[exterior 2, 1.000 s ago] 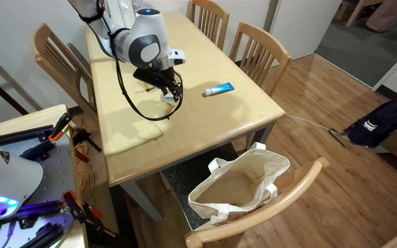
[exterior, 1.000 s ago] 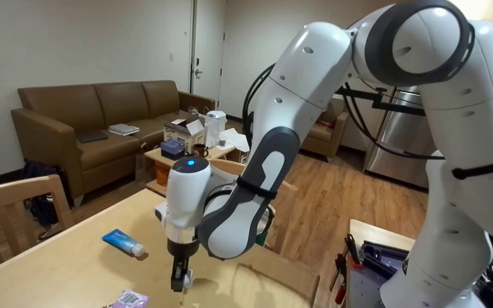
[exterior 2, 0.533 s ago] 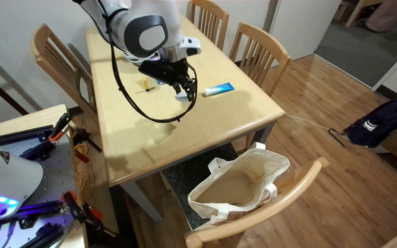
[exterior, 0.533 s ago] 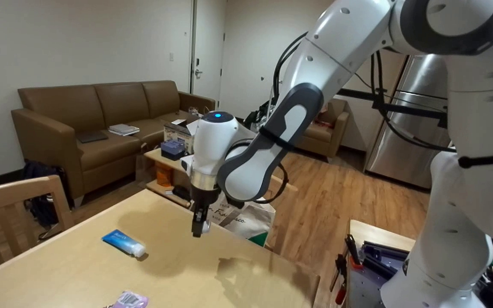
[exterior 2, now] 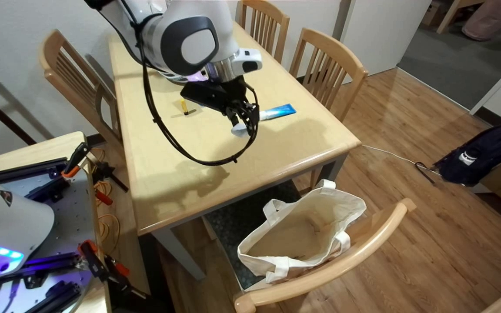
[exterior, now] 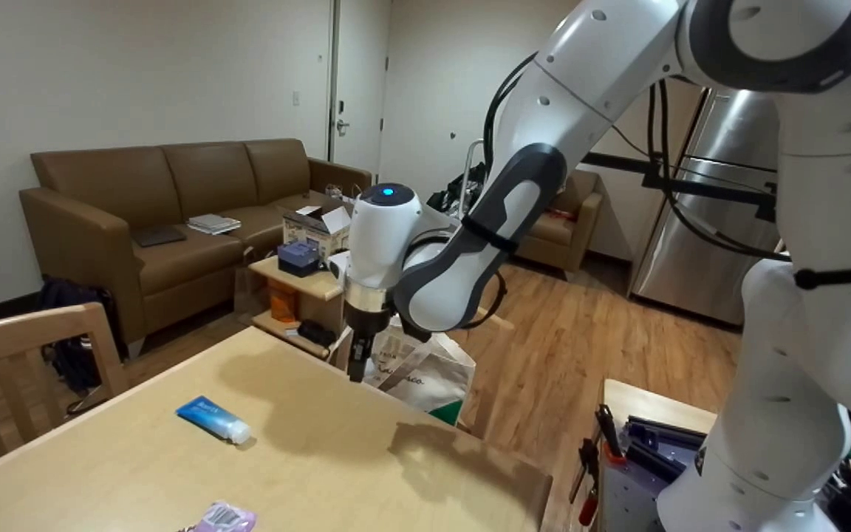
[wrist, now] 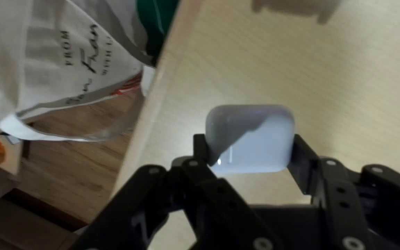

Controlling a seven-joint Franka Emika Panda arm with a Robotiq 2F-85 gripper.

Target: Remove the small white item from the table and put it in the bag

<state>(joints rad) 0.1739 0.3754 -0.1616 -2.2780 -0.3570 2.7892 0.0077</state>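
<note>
The small white case [wrist: 252, 139], glossy and round-cornered, is off the table [exterior 2: 268, 161]: the gripper [wrist: 249, 147] has it pinched by two opposite edges, its fingers [wrist: 302, 165] one on each, the gap between them just as wide as the case. That hold leaves its broad face bare in the wrist view and probably suits it because the edges give firm sides to press, with nothing beneath to block a drop. In an exterior view the cast shadow [exterior: 436, 454] falls well apart from the fingertips, so the case seems clear of the wood, near the edge that faces the canvas tote bag [exterior 2: 302, 232]. The bag sits on a chair [exterior 2: 385, 228] between the table's end and the chair's back, mouth up, its handles [exterior 2: 282, 267] hanging outward from the rim; it looks set there so that a thing can be let go from above. A blue squeeze tube [exterior: 213, 420] lies flat on the table, outside this job. The carry looks half done: what remains should be to cross the edge, centre over the mouth and release, minding the loose handle on the table side.
</note>
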